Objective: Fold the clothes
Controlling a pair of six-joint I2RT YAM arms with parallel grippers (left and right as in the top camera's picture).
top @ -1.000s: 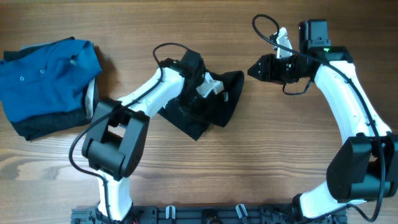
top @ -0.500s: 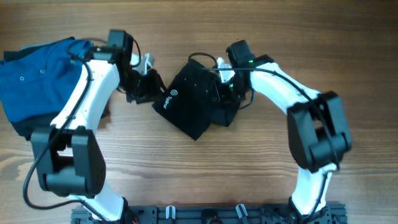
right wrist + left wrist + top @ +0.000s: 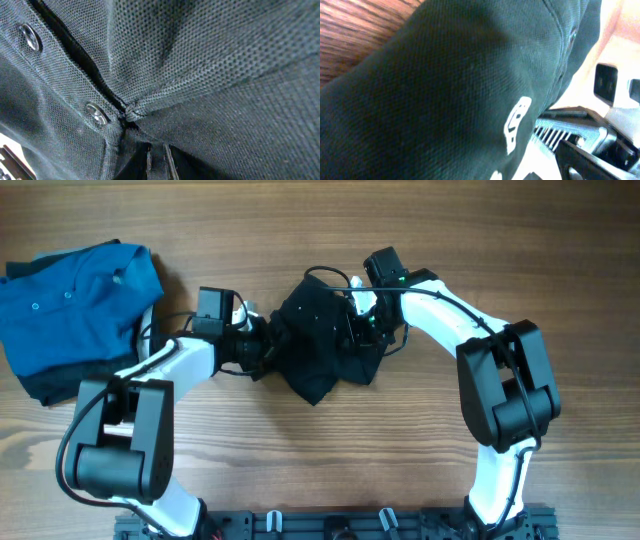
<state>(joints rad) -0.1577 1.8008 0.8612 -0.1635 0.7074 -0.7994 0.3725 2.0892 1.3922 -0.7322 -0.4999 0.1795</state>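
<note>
The black shirt (image 3: 322, 348) lies bunched in the middle of the table. My left gripper (image 3: 266, 348) is at its left edge, jaws spread open against the cloth. In the left wrist view the dark fabric (image 3: 435, 95) fills the frame, with the white logo (image 3: 517, 123) on it. My right gripper (image 3: 362, 320) sits on the shirt's upper right part, shut on a gathered fold. The right wrist view shows the fabric (image 3: 225, 75) pulled into creases that meet at the gripper (image 3: 157, 152), next to the placket with two buttons (image 3: 96, 114).
A blue buttoned polo shirt (image 3: 78, 292) lies at the far left on top of a dark grey folded garment (image 3: 75, 383). Bare wooden table (image 3: 400, 470) shows in front of and behind the black shirt. Both arm bases stand at the front edge.
The left arm left the black shirt, swung toward the blue shirt, then returned to the black shirt's left edge with jaws opening. The right arm came in and shut on the shirt.
</note>
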